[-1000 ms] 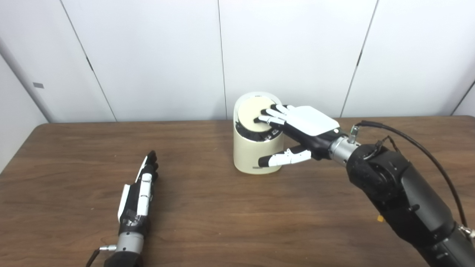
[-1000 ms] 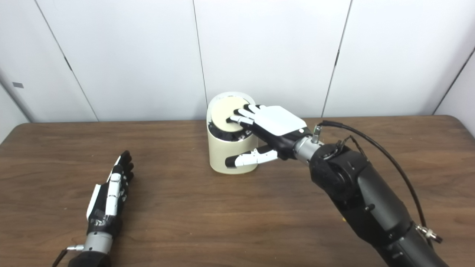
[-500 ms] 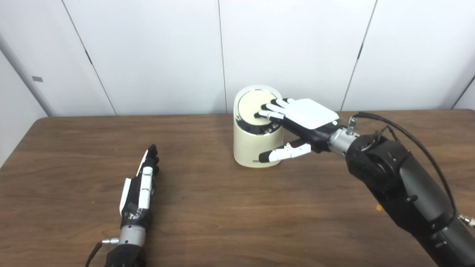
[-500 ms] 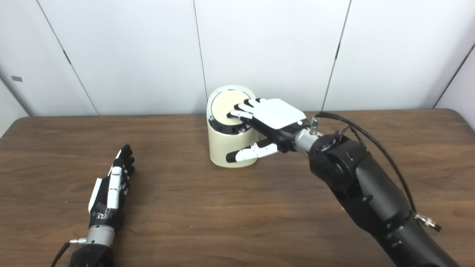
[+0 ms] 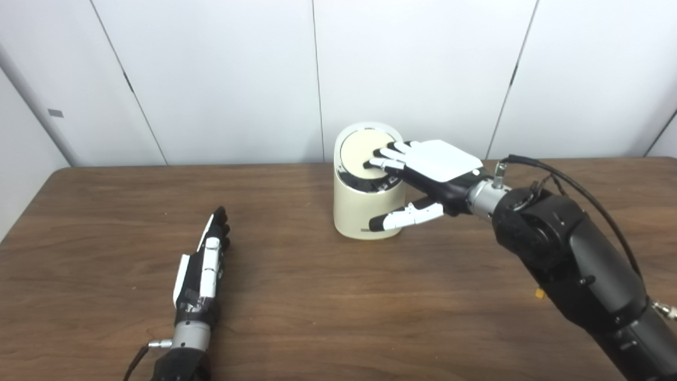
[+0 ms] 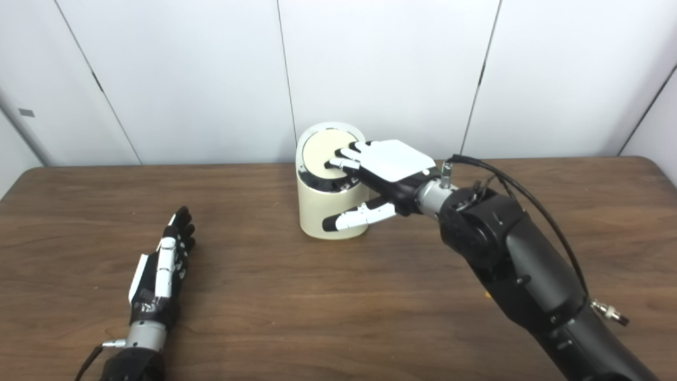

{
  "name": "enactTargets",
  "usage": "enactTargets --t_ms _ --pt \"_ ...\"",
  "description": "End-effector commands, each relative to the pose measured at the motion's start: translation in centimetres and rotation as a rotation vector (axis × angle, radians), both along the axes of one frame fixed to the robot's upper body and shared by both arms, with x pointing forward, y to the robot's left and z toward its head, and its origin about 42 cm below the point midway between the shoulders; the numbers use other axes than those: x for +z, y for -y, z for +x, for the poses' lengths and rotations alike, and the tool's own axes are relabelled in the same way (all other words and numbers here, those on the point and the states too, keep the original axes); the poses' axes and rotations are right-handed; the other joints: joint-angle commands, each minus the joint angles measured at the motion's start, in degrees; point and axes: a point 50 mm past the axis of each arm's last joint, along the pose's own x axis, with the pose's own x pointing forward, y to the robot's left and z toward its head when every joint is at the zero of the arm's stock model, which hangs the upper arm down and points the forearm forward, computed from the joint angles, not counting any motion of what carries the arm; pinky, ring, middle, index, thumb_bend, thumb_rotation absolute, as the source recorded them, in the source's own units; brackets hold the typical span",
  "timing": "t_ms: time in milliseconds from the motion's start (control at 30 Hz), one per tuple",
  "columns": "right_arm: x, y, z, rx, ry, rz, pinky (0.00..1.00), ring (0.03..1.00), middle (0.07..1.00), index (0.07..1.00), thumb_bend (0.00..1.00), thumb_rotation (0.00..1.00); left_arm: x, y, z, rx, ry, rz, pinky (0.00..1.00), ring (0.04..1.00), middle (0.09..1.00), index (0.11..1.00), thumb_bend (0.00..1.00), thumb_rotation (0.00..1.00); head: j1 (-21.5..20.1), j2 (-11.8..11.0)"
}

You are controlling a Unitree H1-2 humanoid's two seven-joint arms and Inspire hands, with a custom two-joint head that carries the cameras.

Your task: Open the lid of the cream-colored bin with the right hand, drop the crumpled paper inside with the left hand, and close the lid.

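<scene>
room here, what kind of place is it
Probably a lab or test room: a bare wooden table, plain white wall panels, and one cream bin under the right hand.

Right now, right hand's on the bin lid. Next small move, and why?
Probably lift the right hand off the lid. The lid looks flush and closed in the cream-colored bin, no crumpled paper is visible, and the left hand is held on edge, open and empty, over the table.

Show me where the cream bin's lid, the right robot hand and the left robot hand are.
lid (image 5: 360, 153), left eye view, bare centre of the disc.
right robot hand (image 5: 431, 172), left eye view, white back plate.
left robot hand (image 6: 161, 275), right eye view, back of hand.
</scene>
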Motion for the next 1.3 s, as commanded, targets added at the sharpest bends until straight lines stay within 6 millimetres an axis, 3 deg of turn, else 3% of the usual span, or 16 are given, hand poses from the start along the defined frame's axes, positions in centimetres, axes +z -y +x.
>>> enactTargets --t_ms 0,333,567,900,1267 --pt "-0.4 0.9 0.1 -0.042 -0.024 0.02 1.0 1.0 0.993 0.95 0.7 1.0 0.4 0.4 0.2 -0.027 0.005 0.008 1.0 1.0 1.0 1.0 0.48 1.0 0.04 0.06" --pt "0.0 1.2 -0.2 -0.074 0.08 0.218 1.0 1.0 1.0 1.0 0.66 1.0 0.0 0.0 0.3 -0.036 -0.007 0.022 1.0 1.0 1.0 1.0 0.43 1.0 -0.12 -0.66" --pt "-0.3 2.1 -0.5 -0.143 0.076 0.349 1.0 1.0 1.0 1.0 0.65 1.0 -0.3 -0.3 0.2 -0.048 -0.047 -0.017 1.0 1.0 1.0 1.0 0.44 0.93 -0.67 -1.13" --pt "-2.4 5.1 -1.4 -0.232 0.062 0.524 1.0 1.0 1.0 1.0 0.58 1.0 -0.4 -1.1 0.2 -0.054 -0.046 -0.013 1.0 1.0 1.0 1.0 0.43 0.93 -1.38 -1.38" --pt "-5.8 8.3 -3.4 -0.377 -0.059 0.674 0.99 1.0 1.0 1.0 0.59 1.0 -0.2 -1.7 0.2 -0.06 -0.036 0.004 1.0 1.0 1.0 1.0 0.44 0.95 -2.15 -1.01"
